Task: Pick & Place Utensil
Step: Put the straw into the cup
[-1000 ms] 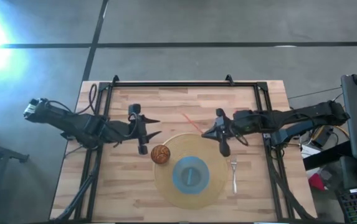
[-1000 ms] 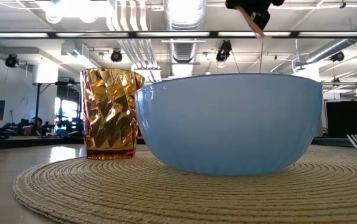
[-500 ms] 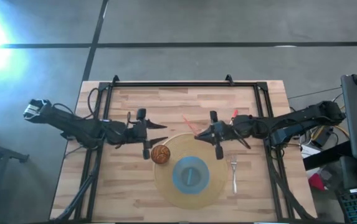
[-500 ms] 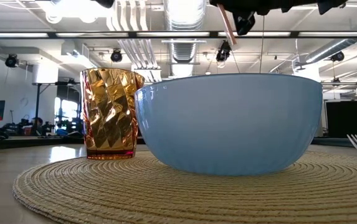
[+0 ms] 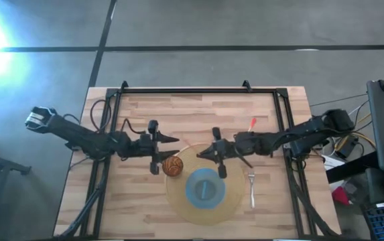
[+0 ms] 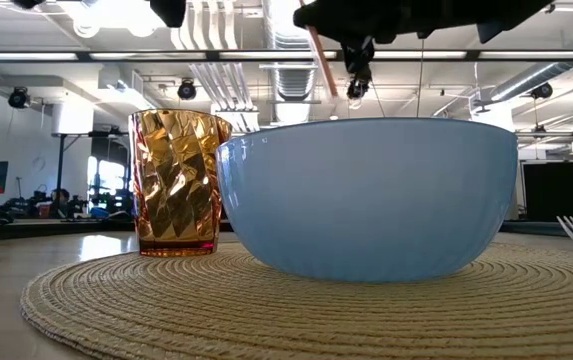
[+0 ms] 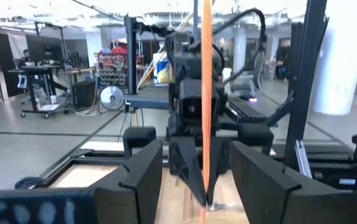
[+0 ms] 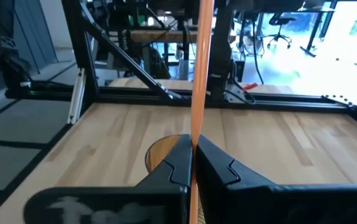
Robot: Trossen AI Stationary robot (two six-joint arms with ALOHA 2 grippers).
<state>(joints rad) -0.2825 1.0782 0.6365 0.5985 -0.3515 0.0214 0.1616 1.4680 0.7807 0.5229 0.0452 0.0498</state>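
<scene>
**A:** So where's this at? Looks like mid-carry to me. The right claw (image 5: 206,152) is pinching a thin orange utensil (image 8: 198,93), pads pressed together on it, and it's up in the air over the far edge of the woven placemat (image 5: 178,194), not on the surface.

**B:** Yeah, and the left claw (image 5: 173,140) is pointed straight at it with its fingers spread. In its wrist view the orange stick runs right between them. I'd guess a handoff or just a set-down by the blue bowl (image 5: 205,187).

**A:** Either way the next move needs care. The amber cup (image 5: 171,165) sits just beside both claws, easy to clip.

**B:** Right side's tighter too, the fork (image 5: 251,187) lies off the mat there. Plenty of bare wood toward the far rail (image 5: 185,90) though.
</scene>
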